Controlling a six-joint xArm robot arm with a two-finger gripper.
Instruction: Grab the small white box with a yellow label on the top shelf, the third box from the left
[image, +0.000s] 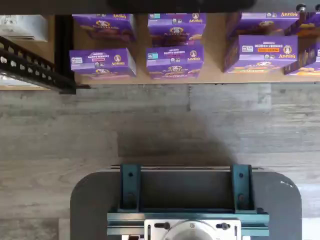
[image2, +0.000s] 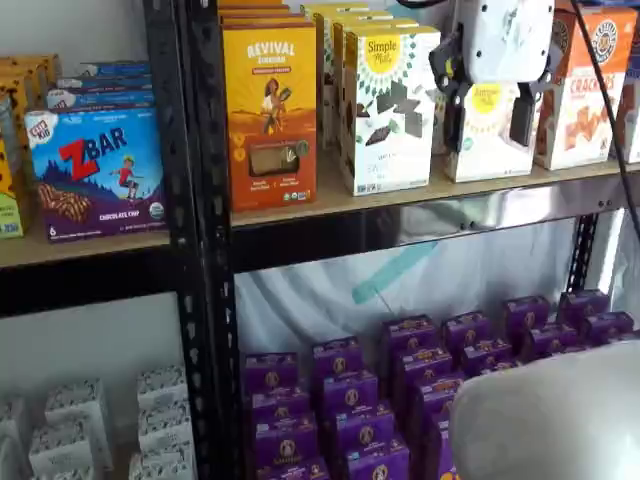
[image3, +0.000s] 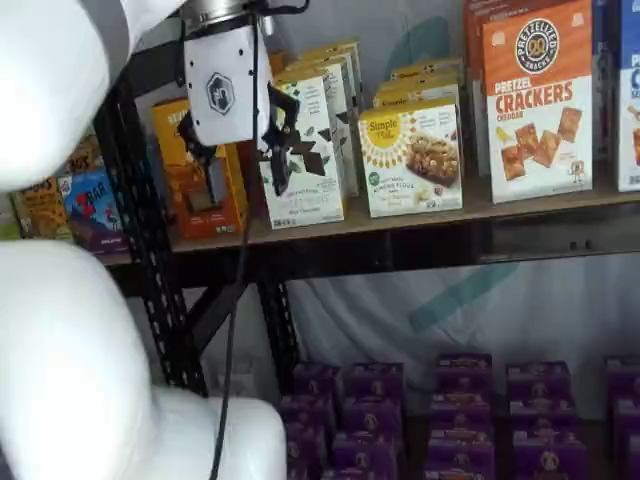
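The small white box (image3: 412, 160) with the yellow sunburst label stands on the top shelf (image3: 420, 222), between a taller white carton and an orange cracker carton. In a shelf view the box (image2: 487, 155) shows partly behind my fingers, and the shelf's shiny front beam (image2: 420, 222) runs below it. My gripper (image2: 488, 125) hangs in front of the shelf with a plain gap between its two black fingers and nothing in them. It also shows in a shelf view (image3: 240, 160), out in front and to the left of the box, apart from it. The wrist view shows neither box nor fingers.
A tall white carton with dark chocolate pieces (image2: 390, 110) and an orange Revival carton (image2: 270, 100) stand left of the box. Orange cracker cartons (image3: 537, 100) stand to its right. Black uprights (image2: 190, 240) frame the bay. Purple boxes (image: 175, 60) fill the level below.
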